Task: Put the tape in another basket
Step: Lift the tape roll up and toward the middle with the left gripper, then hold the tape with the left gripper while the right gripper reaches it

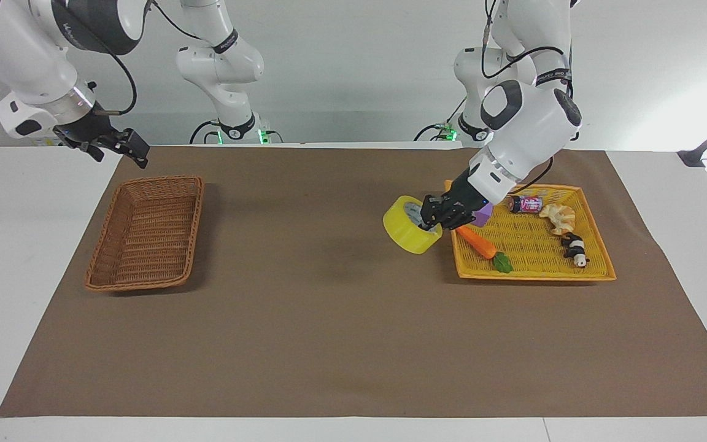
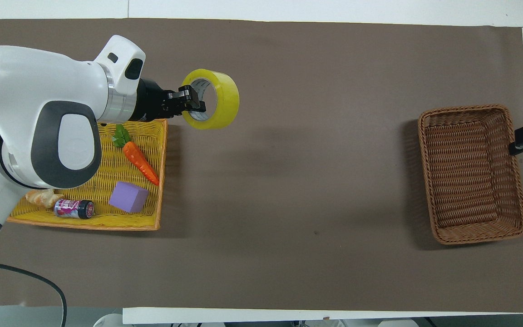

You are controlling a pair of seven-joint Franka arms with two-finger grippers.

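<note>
One roll to carry, and I have it: my left end effector [image 1: 432,221] is clamped on the wall of the tape [image 1: 410,224], one finger inside the core, with the roll hanging in the air just clear of the yellow tray [image 1: 534,273], over bare brown mat. The wicker basket [image 1: 145,233] sits well apart, at the right arm's end of the bench. As I see it, the job now is to hold the roll out for my right end effector to take. I would keep the roll well clear of the mat, keep my wrist steady so the roll does not swing, and release only once my right end effector has hold of it. My right end effector [image 1: 121,145] waits open beside the basket.
</note>
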